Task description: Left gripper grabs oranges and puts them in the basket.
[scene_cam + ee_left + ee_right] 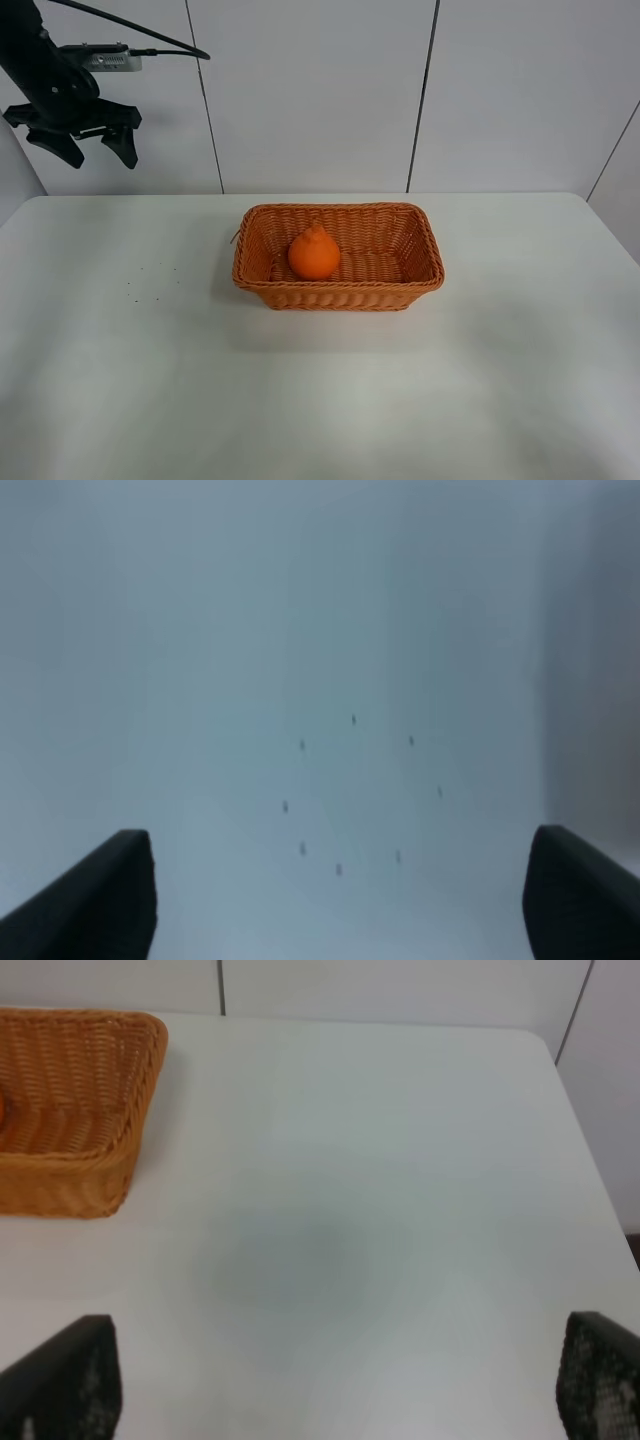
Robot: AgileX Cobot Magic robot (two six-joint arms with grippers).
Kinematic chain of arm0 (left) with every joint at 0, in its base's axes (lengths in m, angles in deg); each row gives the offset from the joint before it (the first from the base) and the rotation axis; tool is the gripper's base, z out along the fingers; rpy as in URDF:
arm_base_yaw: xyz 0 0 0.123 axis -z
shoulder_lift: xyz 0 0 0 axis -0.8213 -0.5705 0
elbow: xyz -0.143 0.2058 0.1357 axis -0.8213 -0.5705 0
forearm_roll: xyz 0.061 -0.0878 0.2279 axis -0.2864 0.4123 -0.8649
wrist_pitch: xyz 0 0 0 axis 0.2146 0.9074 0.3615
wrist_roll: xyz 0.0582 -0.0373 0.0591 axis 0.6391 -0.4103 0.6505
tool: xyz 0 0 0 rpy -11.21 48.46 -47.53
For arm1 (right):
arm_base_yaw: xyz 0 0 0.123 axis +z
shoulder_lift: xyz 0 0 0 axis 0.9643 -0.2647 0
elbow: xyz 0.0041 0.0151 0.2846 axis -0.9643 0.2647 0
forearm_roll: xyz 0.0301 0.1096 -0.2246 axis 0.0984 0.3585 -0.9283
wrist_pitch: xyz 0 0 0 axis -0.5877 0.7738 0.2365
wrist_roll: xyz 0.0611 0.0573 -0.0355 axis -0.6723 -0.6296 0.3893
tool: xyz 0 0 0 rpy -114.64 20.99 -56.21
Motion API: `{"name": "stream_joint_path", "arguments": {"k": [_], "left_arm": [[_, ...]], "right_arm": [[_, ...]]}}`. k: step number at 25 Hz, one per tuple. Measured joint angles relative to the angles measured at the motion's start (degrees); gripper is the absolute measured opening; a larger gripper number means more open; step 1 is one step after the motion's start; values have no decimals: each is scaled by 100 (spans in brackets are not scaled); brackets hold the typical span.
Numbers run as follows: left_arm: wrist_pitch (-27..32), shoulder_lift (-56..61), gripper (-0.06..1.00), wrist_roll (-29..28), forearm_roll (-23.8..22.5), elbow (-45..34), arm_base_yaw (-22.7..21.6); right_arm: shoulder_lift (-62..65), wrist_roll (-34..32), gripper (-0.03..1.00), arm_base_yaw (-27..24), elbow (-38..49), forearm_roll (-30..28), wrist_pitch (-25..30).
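black left gripper (pixel 92 150) hangs high at the far left of the overhead view, well above the white table (pixel 120 380) and well apart from everything else. its jaws are spread wide and hold nothing. the left wrist view shows the two dark fingertips (pixel 85 900) at the picture's lower corners, with only bare table and a few tiny dark specks (pixel 350 800) between them.

moving right, near the middle of the table, sits the wicker basket (pixel 420 285). the orange (pixel 314 254) is inside it, resting on the basket floor toward its left half, knob end up. judging by this, the task looks finished, with the fruit delivered and the arm clear.

further right the table is plain white. the right gripper (pixel 330 1380) does not appear in the overhead view. its own wrist view shows two dark fingertips far apart at the lower corners, open with nothing between them, looking down on bare table with one corner of the basket at the side.

risks from here seem small. if the left arm swung low across the table, it could clip the basket rim and shove or tip it, and the round fruit might roll out. the trailing cable (pixel 130 22) above the arm could also snag during a fast move. reaching in again would risk lifting the orange back out.
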Motion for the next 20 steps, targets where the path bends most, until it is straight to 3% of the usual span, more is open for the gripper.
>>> {"name": "stream_joint_path", "arguments": {"k": [8, 20], "left_arm": [[0, 2017, 85, -133, 0, -2221, 0], [-51, 6153, 85, -216, 0, -6147, 0]], "right_arm": [[0, 0, 69, 0, 0, 0, 0], [0, 0, 69, 0, 0, 0, 0]]}}
